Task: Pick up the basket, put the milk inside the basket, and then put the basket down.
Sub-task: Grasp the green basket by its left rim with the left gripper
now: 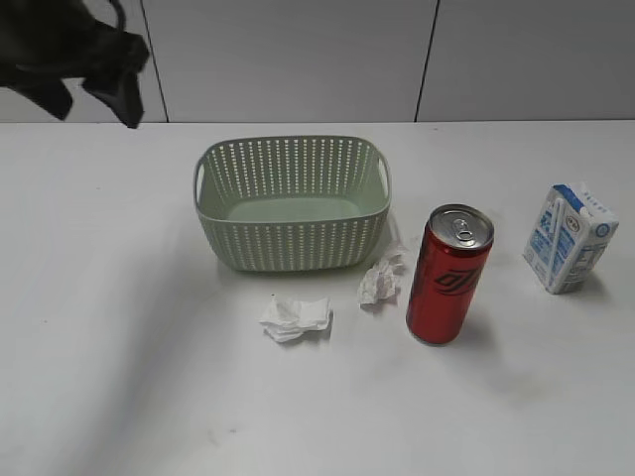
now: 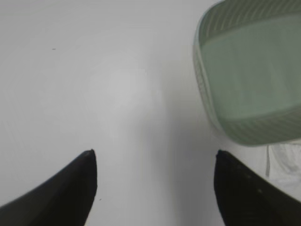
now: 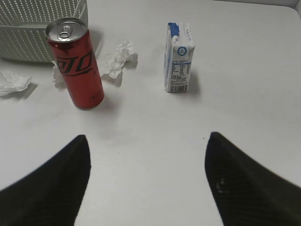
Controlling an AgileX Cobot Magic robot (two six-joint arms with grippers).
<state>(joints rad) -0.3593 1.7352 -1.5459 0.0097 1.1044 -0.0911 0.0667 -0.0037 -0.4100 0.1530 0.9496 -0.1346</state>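
The pale green slotted basket [image 1: 292, 204] stands empty on the white table at centre back; it also shows in the left wrist view [image 2: 251, 80] and its corner in the right wrist view [image 3: 37, 28]. The white-and-blue milk carton [image 1: 569, 238] stands upright at the far right, and shows in the right wrist view [image 3: 178, 58]. My left gripper [image 1: 94, 84] hangs high at the upper left, open and empty [image 2: 154, 154], left of the basket. My right gripper [image 3: 146, 136] is open and empty, short of the milk; it is out of the exterior view.
A tall red soda can [image 1: 447, 275] stands between basket and milk, also in the right wrist view [image 3: 75, 62]. Two crumpled white tissues [image 1: 296, 318] [image 1: 381, 280] lie in front of the basket. A grey panelled wall runs behind the table.
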